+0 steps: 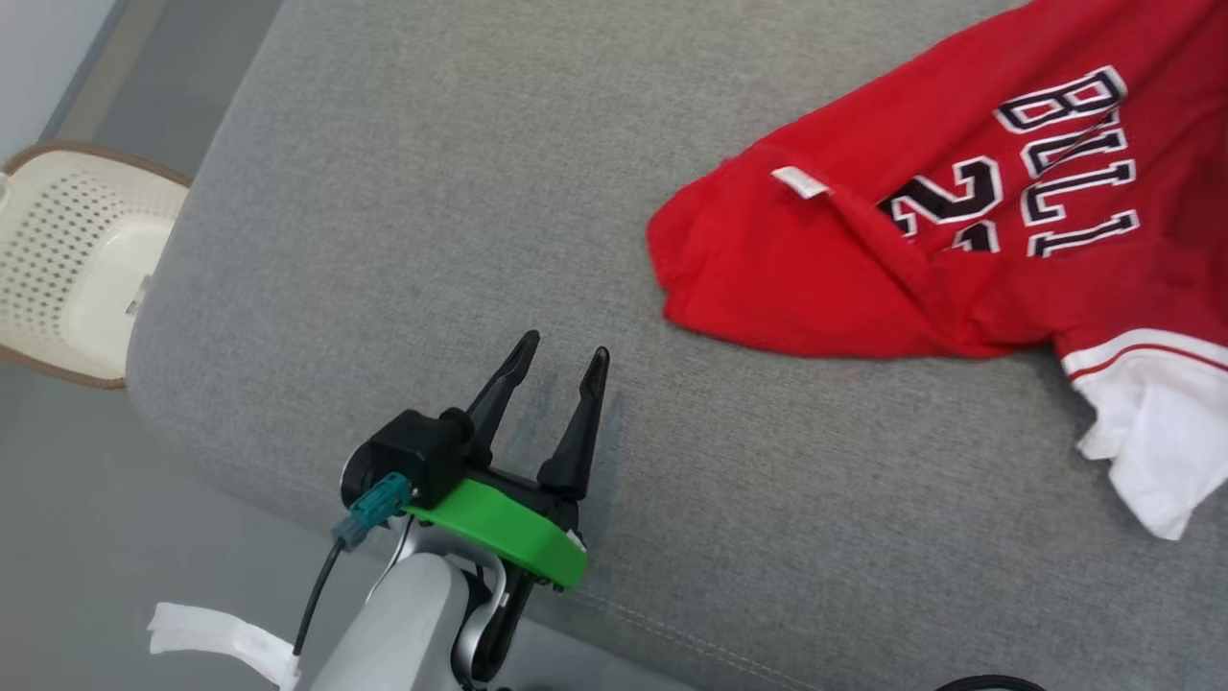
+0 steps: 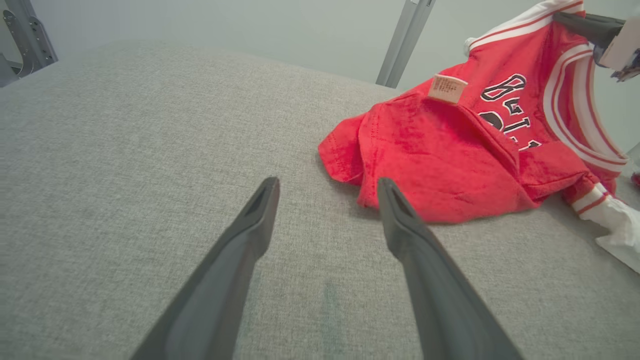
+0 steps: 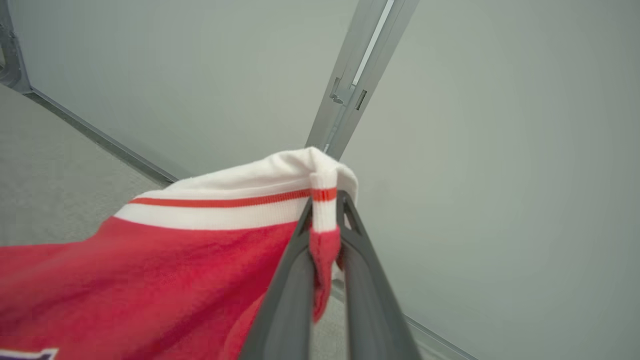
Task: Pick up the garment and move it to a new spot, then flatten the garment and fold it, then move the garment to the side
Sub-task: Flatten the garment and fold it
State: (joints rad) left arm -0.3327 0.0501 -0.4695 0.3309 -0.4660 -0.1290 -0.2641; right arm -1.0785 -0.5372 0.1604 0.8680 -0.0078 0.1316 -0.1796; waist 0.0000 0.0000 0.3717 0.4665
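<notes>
A broad grey cushion (image 1: 384,240) carries the work. The red garment (image 1: 815,278), a jersey with black-and-white lettering and white trim, lies crumpled toward the cushion's right side in the head view, with its lower red folds resting on the fabric. One edge is raised off the cushion, as the left wrist view shows. A pale perforated basket (image 1: 48,230) stands on the floor off the cushion's left edge, well apart from the garment. The left tool (image 1: 566,350) hovers over bare cushion near the front edge, with its fingers spread and nothing between them. The right tool (image 3: 325,200) is pressed together, pinching the garment's striped trim (image 3: 225,200) and holding that corner up. A small label (image 1: 799,181) sticks up from the garment's red fold.
</notes>
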